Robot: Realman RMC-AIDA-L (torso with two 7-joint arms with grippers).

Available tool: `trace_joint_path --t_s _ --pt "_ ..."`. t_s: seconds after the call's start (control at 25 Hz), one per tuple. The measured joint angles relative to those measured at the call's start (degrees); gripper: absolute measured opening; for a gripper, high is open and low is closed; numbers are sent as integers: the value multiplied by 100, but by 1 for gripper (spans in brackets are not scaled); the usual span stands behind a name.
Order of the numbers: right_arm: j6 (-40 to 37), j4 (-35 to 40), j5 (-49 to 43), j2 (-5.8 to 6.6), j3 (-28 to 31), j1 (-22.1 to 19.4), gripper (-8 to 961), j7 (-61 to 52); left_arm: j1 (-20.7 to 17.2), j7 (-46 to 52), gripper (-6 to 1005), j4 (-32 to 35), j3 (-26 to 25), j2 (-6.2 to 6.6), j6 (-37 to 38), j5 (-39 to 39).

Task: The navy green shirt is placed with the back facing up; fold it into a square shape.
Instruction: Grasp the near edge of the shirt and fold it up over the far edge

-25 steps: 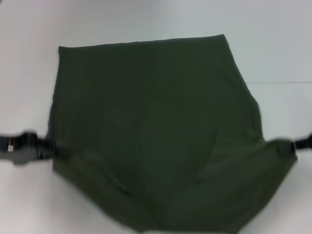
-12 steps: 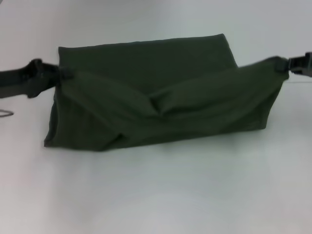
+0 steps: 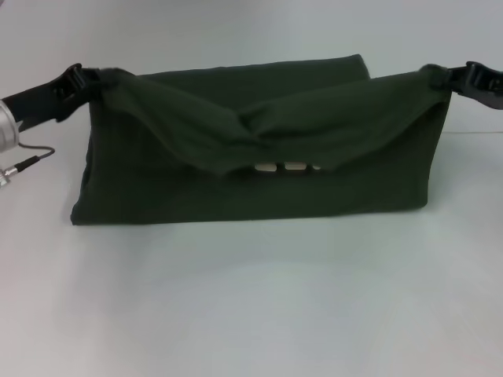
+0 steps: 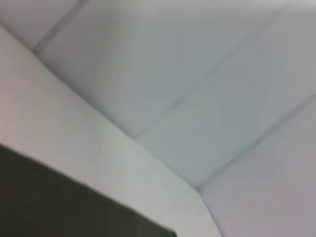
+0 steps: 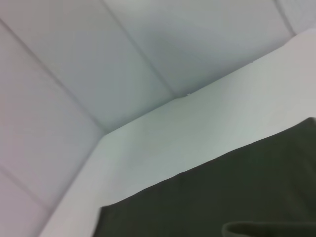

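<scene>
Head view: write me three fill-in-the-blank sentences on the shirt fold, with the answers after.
1. The navy green shirt is held by ____ grippers.
2. The left gripper grips the lifted edge at the shirt's ____ corner.
3. Between the left gripper and the right gripper, the lifted edge ____ in the middle.

Answers: two; left; sags

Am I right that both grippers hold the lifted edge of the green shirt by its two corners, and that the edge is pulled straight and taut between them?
Not quite: in the head view the left gripper and right gripper do hold the shirt corners, but the edge sags in the middle.
</scene>
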State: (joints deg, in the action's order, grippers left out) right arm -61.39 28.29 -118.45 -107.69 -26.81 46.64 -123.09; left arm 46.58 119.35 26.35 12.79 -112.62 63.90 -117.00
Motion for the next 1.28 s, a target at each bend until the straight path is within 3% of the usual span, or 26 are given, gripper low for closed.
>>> trace_joint_path --t_s 0.16,0.64,0.84,1.28 --pt "632 -71 3 -192 0 74 101 168 -1 -419 39 -100 14 -106 -542 245" --pt "1661 -247 1 -540 -353 206 108 435 50 -1217 39 -363 22 -287 -1464 470" --pt "1851 -263 0 -579 -465 226 111 506 92 -1364 38 -433 25 -371 -1749 497" --pt "1916 -306 -23 -577 -848 290 117 476 -68 -1368 140 -447 -9 -607 -2166 778"
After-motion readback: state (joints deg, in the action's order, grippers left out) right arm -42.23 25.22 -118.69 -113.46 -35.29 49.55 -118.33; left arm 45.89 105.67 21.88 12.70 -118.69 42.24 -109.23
